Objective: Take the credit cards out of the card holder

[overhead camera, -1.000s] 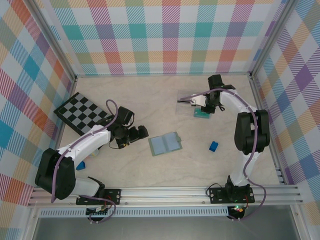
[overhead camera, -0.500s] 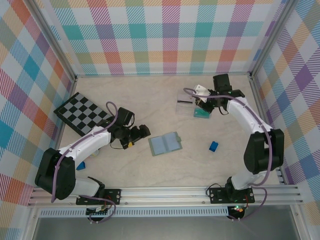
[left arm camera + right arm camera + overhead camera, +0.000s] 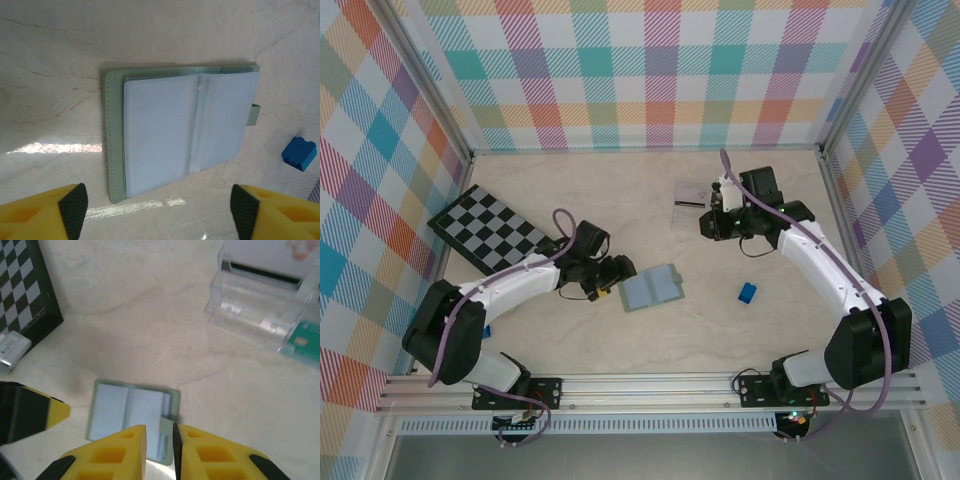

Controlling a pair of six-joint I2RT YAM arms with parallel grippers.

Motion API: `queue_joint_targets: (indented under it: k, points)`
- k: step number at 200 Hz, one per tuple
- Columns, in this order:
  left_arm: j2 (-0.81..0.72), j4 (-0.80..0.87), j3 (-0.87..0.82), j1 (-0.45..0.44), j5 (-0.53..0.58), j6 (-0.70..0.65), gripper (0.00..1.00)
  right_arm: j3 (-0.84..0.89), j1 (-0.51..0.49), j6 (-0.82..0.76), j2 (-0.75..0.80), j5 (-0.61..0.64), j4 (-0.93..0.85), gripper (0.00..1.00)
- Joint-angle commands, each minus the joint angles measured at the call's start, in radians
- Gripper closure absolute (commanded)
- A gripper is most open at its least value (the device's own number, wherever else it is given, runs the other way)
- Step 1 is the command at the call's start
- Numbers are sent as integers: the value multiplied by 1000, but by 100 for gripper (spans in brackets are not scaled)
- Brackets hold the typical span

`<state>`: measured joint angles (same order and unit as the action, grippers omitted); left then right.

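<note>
Credit cards (image 3: pixel 265 270) sit at the clear tray (image 3: pixel 250 315) in the upper right of the right wrist view: 1 white card with a black stripe at the tray's top, and 1 teal-green card (image 3: pixel 301 342) at its lower right corner. Whether they lie in the tray or under it cannot be told. The card holder (image 3: pixel 652 288) lies spread open on the pale table (image 3: pixel 620 200), just below the middle of the overhead frame, pale blue-grey lining up and snap tab on its right edge. Whether any card sits in its sleeves cannot be made out. The left gripper (image 3: pixel 618 275) hovers just beside the holder's left edge. In the left wrist view its yellow fingers (image 3: pixel 40 212) stand wide apart in the 2 lower corners, with nothing between them. The right gripper (image 3: pixel 708 226) hangs near the tray, upper right of centre, its fingers (image 3: pixel 130 450) drawn almost together with only a thin slit between and gripping nothing. A blue block (image 3: pixel 747 292) rests to the right of the holder, and a checkerboard (image 3: pixel 490 228) lies at the left.
</note>
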<state>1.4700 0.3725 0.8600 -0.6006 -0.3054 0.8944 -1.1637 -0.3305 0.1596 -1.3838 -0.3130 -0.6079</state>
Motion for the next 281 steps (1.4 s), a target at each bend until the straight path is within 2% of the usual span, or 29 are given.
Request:
queue_joint_targets:
  k: [1, 27, 51, 103, 183, 253, 281]
  points:
    - [38, -50, -11, -26, 1, 47, 30, 63, -30, 203, -27, -55, -24, 77]
    - [69, -61, -4, -34, 0, 58, 44, 71, -96, 217, -97, -58, -17, 74]
    - [104, -60, 8, -36, -8, 57, 51, 71, -149, 231, -167, -67, 2, 72]
    - [173, -68, 38, -38, -33, 48, 54, 76, -202, 274, -298, -69, 30, 68]
    - [211, -69, 59, -38, -53, 38, 68, 69, -220, 264, -444, -102, 16, 68]
    - [249, -86, 74, -38, -96, 36, 65, 71, -233, 254, -496, -123, 27, 69]
    - [254, -182, 80, -37, -144, 43, 70, 71, -235, 252, -513, -132, 29, 70]
